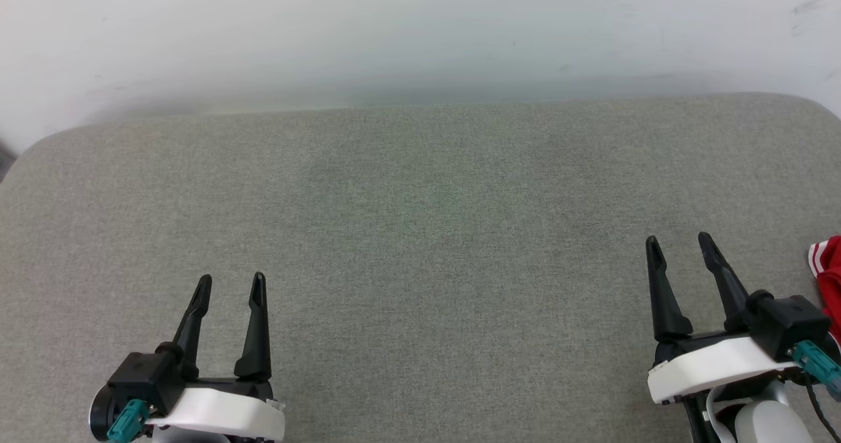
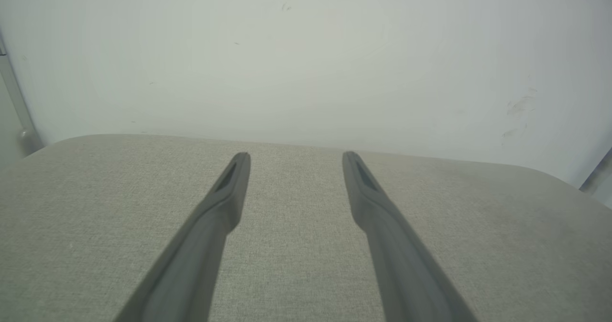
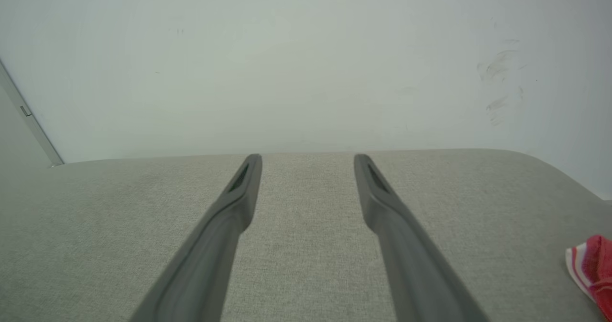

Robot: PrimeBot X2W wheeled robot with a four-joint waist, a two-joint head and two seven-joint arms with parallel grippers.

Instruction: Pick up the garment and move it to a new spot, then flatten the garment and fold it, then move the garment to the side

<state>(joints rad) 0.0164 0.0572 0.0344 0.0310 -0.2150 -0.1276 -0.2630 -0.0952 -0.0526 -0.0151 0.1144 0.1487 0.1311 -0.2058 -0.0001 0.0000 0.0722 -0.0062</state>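
Garment (image 1: 831, 279) peeks in at far right; right end effector (image 1: 678, 237) and left end effector (image 1: 232, 276) both wide, I steer right.

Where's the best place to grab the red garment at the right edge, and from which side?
Probably the striped trim, the nearest visible part of the garment: it lies rumpled on the grey cushion, just right of the open right gripper. Come at it from its left with that gripper, low over the cushion, and pinch that edge. The rest is out of frame.
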